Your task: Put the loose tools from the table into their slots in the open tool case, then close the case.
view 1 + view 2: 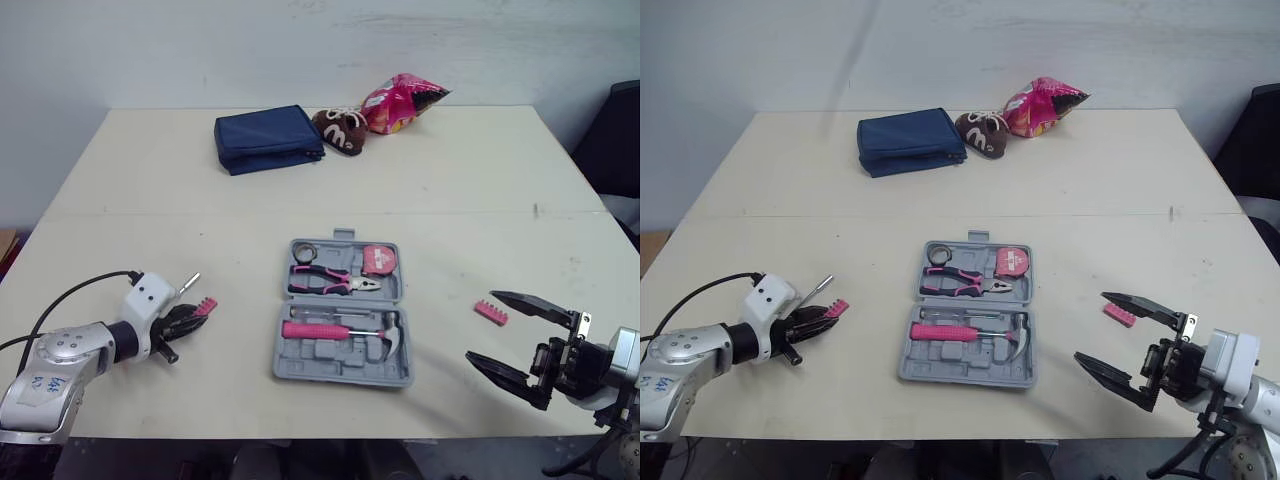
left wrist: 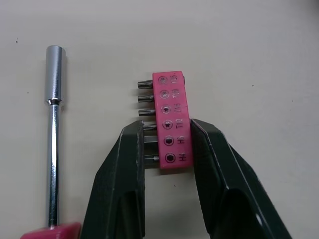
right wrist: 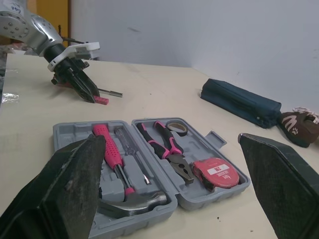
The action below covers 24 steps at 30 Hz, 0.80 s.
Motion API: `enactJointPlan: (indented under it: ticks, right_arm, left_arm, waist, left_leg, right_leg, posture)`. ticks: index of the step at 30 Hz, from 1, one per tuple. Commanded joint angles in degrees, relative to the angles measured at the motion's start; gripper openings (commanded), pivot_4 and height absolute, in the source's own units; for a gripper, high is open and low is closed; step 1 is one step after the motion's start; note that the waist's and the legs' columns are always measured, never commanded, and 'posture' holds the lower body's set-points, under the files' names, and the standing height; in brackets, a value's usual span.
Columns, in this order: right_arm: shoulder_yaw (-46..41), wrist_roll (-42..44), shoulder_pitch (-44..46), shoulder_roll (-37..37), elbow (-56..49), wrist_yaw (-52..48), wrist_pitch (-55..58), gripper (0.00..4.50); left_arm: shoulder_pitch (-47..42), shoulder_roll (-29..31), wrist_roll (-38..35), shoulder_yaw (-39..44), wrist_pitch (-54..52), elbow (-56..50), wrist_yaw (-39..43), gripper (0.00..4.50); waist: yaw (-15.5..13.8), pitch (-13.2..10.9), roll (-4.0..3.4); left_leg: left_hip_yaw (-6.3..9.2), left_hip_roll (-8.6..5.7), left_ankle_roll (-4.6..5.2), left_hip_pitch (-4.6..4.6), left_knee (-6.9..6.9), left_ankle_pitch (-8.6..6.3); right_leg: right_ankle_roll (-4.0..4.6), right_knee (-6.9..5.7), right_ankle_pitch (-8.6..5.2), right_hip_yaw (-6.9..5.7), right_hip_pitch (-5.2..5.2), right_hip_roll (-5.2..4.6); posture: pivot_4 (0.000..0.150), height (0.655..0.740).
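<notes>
The grey tool case (image 1: 330, 358) lies open mid-table and holds pink pliers (image 1: 325, 280), a tape measure (image 1: 378, 260), a hammer (image 1: 390, 335) and a clear-handled screwdriver. My left gripper (image 1: 192, 316) is shut on a pink bit holder (image 2: 172, 124) that rests on the table left of the case. A silver-shafted driver (image 2: 52, 134) lies just beside it. My right gripper (image 1: 483, 327) stands wide open near the front right edge. A second pink bit holder (image 1: 491, 312) lies on the table by its upper finger.
At the back of the table are a folded blue pouch (image 1: 268, 138), a brown plush item (image 1: 342, 130) and a pink snack bag (image 1: 400, 103). A dark chair (image 1: 615, 140) stands off the table's right side.
</notes>
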<state>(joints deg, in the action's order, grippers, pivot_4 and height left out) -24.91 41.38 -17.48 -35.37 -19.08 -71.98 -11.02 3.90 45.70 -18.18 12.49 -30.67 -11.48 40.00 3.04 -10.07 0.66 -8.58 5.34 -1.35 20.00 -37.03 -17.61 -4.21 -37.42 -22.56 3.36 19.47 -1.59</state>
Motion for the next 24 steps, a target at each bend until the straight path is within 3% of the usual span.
enactJointPlan:
  ticks: [1,7,15,20,24]
  right_arm:
    - [-0.87,0.14,-0.58,0.18,-2.02,0.17,-0.9,4.5]
    - [-1.03,0.26,-0.45,-0.26,-1.22,-0.22,-1.12,4.5]
    - [-1.99,1.1,-0.51,-1.45,-1.1,-3.1,-1.46,4.5]
    - [-1.77,1.51,-2.32,-1.71,-2.77,-4.26,-0.48,4.5]
    - [-1.35,1.11,-4.03,-1.39,-3.62,-4.56,-0.57,4.5]
  left_arm:
    - [1.03,-1.07,1.45,1.73,7.23,4.79,1.18,0.65]
    - [-3.08,-0.73,-4.61,4.12,22.14,3.33,13.76,0.65]
    - [-7.1,5.92,-8.42,-4.35,21.82,-6.4,29.59,0.65]
    - [-13.46,8.85,-5.0,-14.67,10.72,-14.67,28.61,0.65]
    - [-18.84,6.97,-1.44,-20.54,0.39,-18.48,21.35,0.65]
  waist:
    - [0.0,0.0,0.01]
    - [-0.08,-0.28,0.54]
    - [0.06,-0.36,0.61]
    - [-0.05,-0.39,0.62]
    - [-0.15,-0.4,0.62]
  left_leg:
    - [0.0,0.0,0.0,0.0,0.0,0.0]
    - [0.02,0.03,-0.01,0.2,0.0,0.01]
    - [-0.12,0.06,-0.23,0.33,0.05,-0.07]
    - [-0.14,0.1,-0.25,0.43,-0.01,-0.15]
    - [-0.1,0.08,-0.25,0.42,-0.08,-0.14]
  right_leg:
    - [0.0,0.0,0.0,0.0,0.0,0.0]
    - [0.03,0.01,0.02,-0.08,0.18,0.02]
    - [0.0,0.55,-0.01,-0.07,0.13,0.05]
    - [-0.13,0.66,-0.08,0.0,0.17,0.14]
    - [-0.17,0.61,-0.09,0.03,0.13,0.15]
  posture:
    - [0.15,0.74]
    - [0.15,0.74]
    - [0.15,0.74]
    - [0.15,0.74]
    - [0.15,0.74]
